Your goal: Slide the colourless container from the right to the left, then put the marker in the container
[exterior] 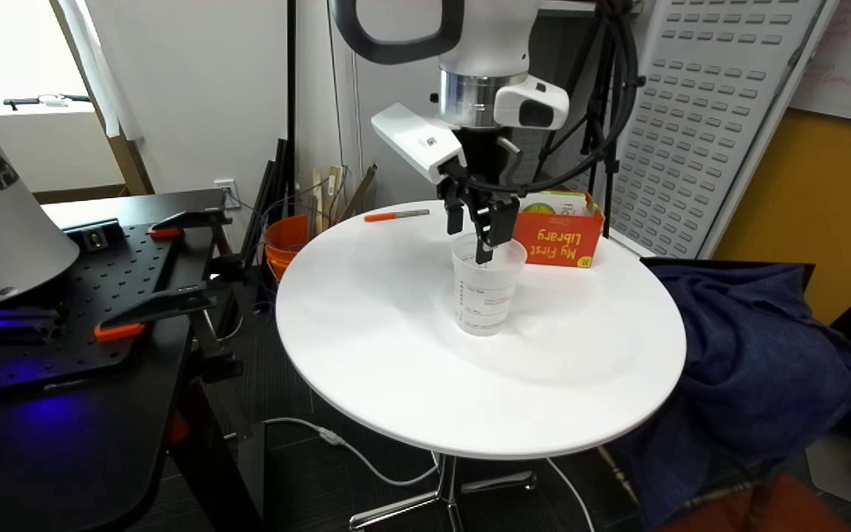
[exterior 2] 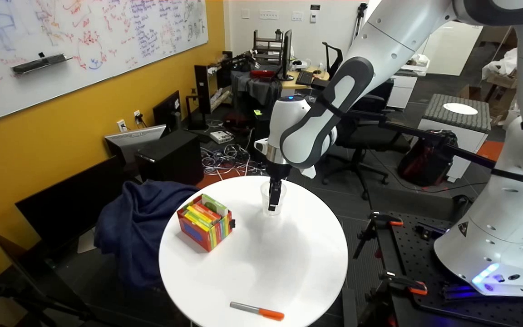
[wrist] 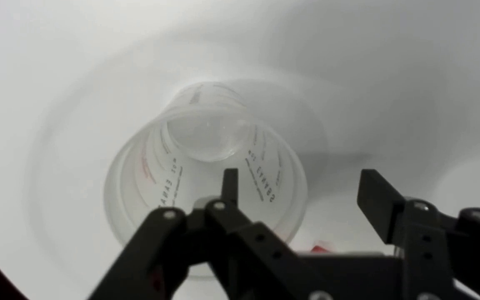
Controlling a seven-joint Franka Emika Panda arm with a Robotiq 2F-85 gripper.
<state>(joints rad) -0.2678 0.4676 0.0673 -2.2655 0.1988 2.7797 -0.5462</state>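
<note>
Scribbled whiteboard [exterior 2: 84,41], tangled cables [exterior 2: 232,159] and robot arm [exterior 2: 386,41] mark a lab.

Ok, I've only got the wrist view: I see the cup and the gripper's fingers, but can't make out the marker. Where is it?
Observer: In both exterior views the marker lies on the round table, close to the table's edge.
Operator: Which way does it point?
Observer: Its orange end faces the side where the robot's base stands.
Operator: Anything else on there I should know about?
Observer: Yes, a red box stands on the table, apart from both the marker and the cup.
</note>
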